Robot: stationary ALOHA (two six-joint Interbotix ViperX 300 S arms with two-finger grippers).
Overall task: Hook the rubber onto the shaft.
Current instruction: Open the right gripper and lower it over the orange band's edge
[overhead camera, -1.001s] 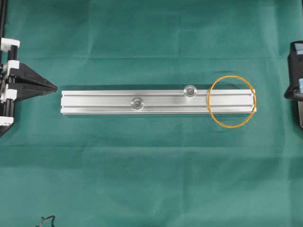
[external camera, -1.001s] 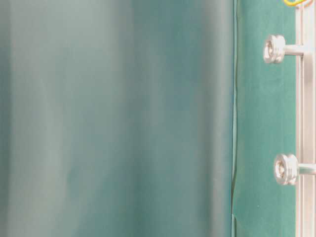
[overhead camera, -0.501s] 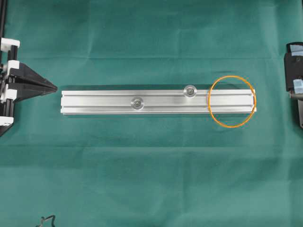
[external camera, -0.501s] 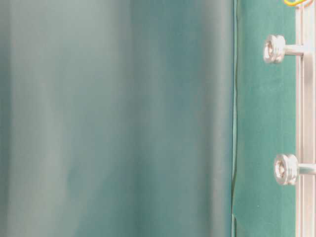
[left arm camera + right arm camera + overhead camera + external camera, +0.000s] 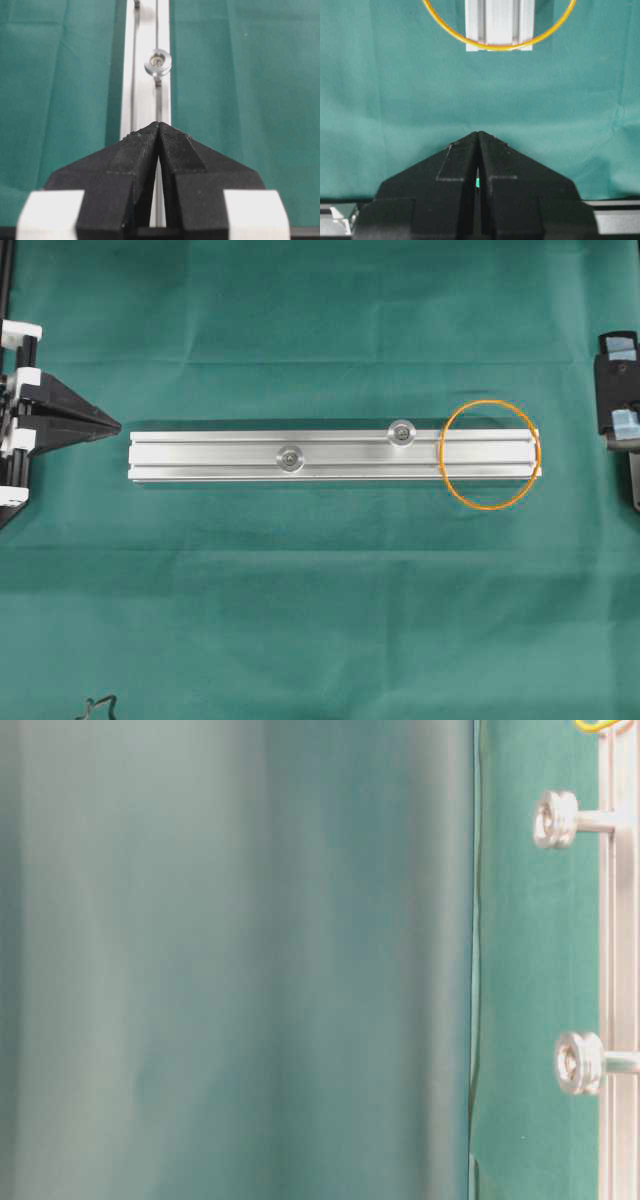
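Observation:
The rubber (image 5: 490,507) is a thin orange loop lying flat around the right end of the aluminium rail (image 5: 210,455). It touches neither of the two shafts, each with a round head: one (image 5: 291,457) near the middle, one (image 5: 402,432) further right. My left gripper (image 5: 108,425) is shut and empty, its tip just off the rail's left end. In the left wrist view the gripper (image 5: 158,124) points along the rail toward a shaft (image 5: 158,61). My right gripper (image 5: 478,133) is shut, short of the rubber (image 5: 500,48) and rail end (image 5: 499,25).
Green cloth (image 5: 320,620) covers the table. The right arm's body (image 5: 620,390) shows at the right edge of the overhead view. A black cable end (image 5: 98,706) lies at the bottom left. The table-level view shows both shafts (image 5: 556,818) (image 5: 578,1062) beside a blurred green drape (image 5: 240,960).
The right arm's body has shifted slightly at the right edge of the overhead view. The rubber, the rail and the left gripper have not moved.

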